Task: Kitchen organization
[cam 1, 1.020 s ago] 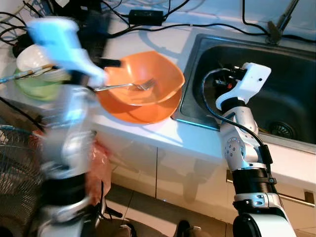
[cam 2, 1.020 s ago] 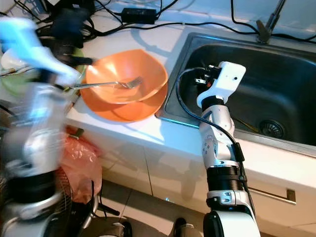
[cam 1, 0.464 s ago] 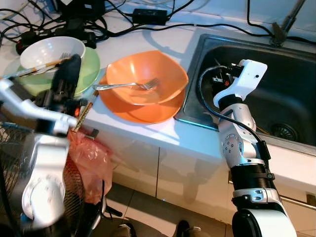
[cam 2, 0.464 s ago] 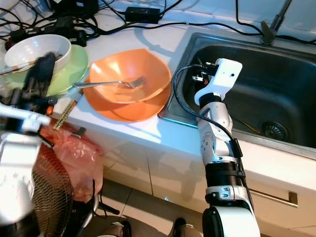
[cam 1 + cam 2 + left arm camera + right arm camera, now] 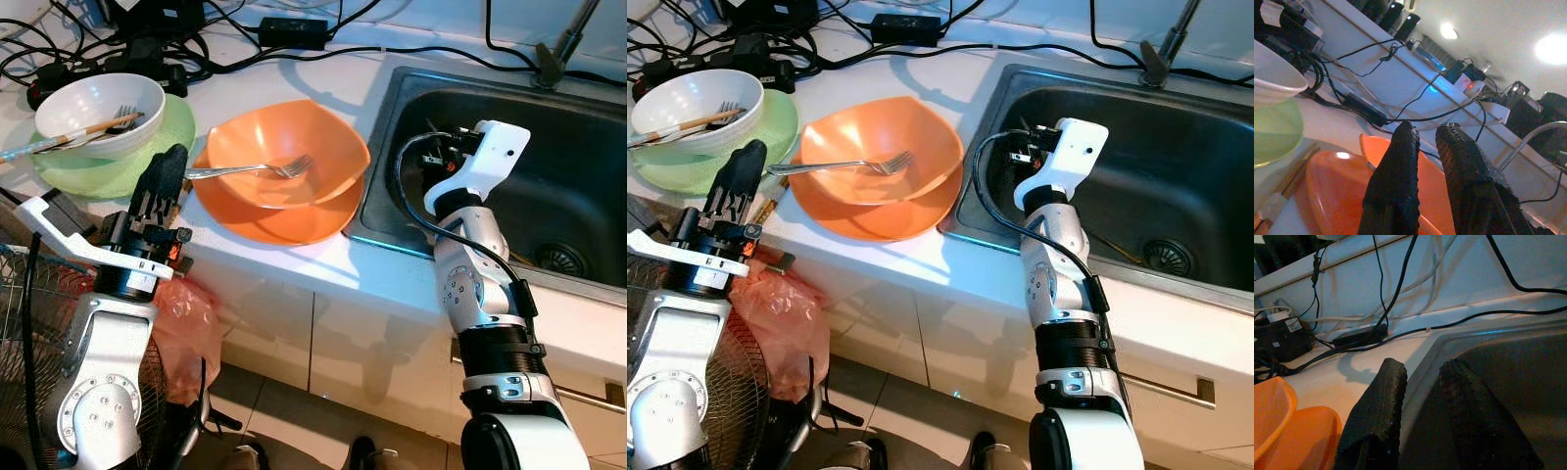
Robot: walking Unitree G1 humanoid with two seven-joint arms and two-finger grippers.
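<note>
On the counter beside the sink, an orange bowl sat on an orange plate, a fork lying in it.
The left gripper hovered at the counter's front edge, fingers slightly parted, grasping nothing. The right gripper hung at the sink's rim, likewise parted and empty. A white bowl rested on a green plate toward the counter's left end.

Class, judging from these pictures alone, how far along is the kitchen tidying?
Barely begun. Done: nothing visibly; the sink holds no dishes. In hand: the left tool hovers empty beside the orange bowl, near the fork; the right tool waits at the sink edge. Left: orange bowl and plate, fork, white bowl with utensils, green plate, all on the counter.
</note>
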